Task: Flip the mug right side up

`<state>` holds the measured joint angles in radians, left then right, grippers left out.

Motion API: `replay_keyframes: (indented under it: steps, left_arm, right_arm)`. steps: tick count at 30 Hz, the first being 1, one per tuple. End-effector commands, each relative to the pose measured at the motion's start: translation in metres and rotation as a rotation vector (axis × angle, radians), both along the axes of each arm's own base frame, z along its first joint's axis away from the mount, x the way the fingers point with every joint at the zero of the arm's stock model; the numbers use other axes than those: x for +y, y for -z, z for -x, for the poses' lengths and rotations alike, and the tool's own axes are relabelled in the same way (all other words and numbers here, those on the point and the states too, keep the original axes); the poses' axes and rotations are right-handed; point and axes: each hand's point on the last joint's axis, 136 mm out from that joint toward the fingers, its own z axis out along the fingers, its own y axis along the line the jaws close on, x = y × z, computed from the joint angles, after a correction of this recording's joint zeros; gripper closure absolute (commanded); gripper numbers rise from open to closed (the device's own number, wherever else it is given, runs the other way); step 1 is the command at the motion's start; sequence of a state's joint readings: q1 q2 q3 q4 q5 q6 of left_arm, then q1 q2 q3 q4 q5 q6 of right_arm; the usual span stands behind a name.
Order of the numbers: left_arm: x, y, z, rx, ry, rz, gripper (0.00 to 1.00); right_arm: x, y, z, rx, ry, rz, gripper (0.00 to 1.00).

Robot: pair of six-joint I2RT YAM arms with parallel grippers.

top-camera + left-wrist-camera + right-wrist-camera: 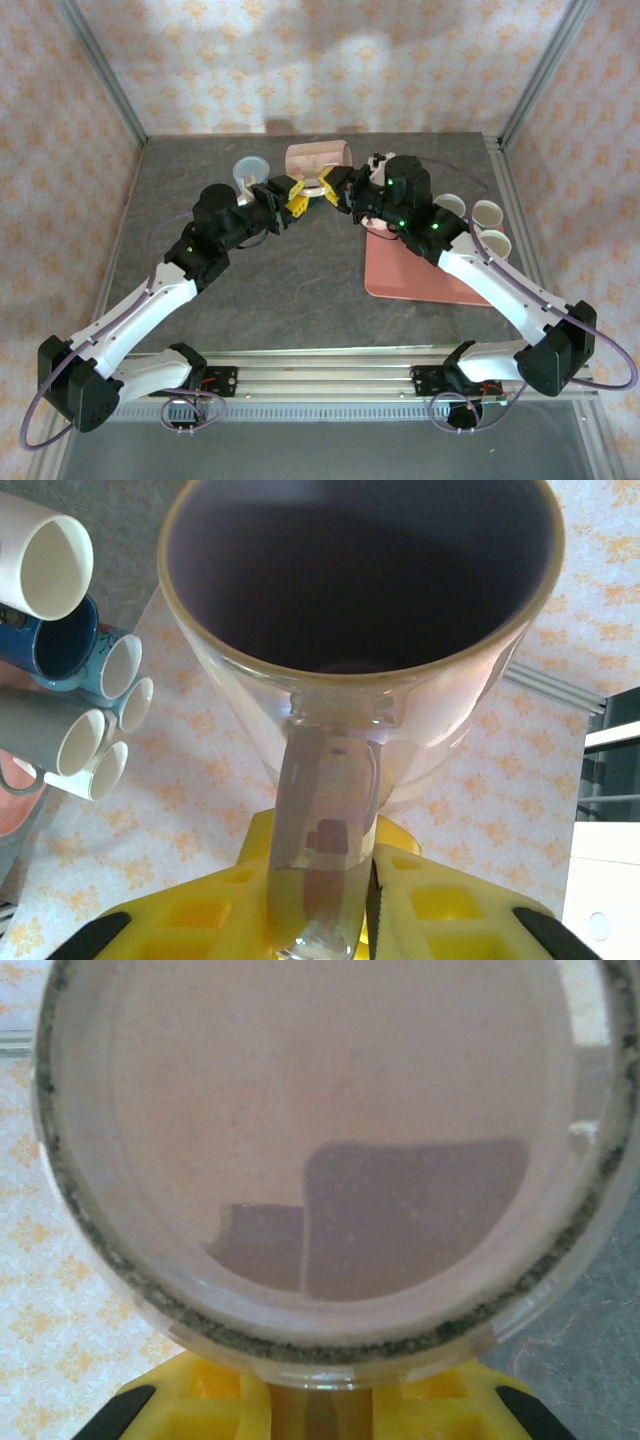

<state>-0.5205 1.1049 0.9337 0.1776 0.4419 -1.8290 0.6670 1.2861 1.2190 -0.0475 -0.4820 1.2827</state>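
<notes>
- The mug [315, 157] lies on its side just past the far left corner of the pink mat [420, 280], caught between both hands. I can't tell whether it rests on the worktop [300, 290] or hangs clear.
- The left hand [296, 196] has its yellow fingers [440, 910] pressed against either flank of the handle [322, 820]. It looks clamped there, with the mug's mouth facing it.
- The right hand [332, 188] faces the mug's base. Its fingers stand narrowly apart with a pale glazed part of the mug between them, seemingly gripped.
- I'd reckon the mug is glazed ceramic: stiff, fairly heavy, slick, and liable to chip if dropped. The handle is the sure hold, though it is narrow and may let the mug swing as it turns.
- Three pale cups [487, 212] stand along the mat's far right edge. A pale blue cup [250, 172] sits well left of the mat, just beside the left hand, and looks the likeliest to be knocked.
</notes>
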Motion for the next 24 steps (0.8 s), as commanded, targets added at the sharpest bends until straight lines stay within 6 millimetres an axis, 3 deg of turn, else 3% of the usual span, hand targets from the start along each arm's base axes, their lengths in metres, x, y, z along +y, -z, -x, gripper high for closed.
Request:
replay_keyframes:
  steps: [1, 9, 24]
  left_arm:
    - [-0.001, -0.014, -0.004, -0.056, -0.025, 0.026, 0.75]
    - [-0.002, -0.009, -0.006, -0.053, -0.033, 0.021, 0.83]
    - [-0.007, -0.001, -0.012, -0.034, -0.029, 0.020, 0.71]
  right_arm:
    - [-0.007, -0.074, 0.014, -0.187, -0.010, -0.157, 1.00]
    - [-0.004, -0.072, 0.016, -0.167, -0.021, -0.187, 1.00]
    - [-0.001, -0.070, 0.017, -0.157, -0.024, -0.188, 1.00]
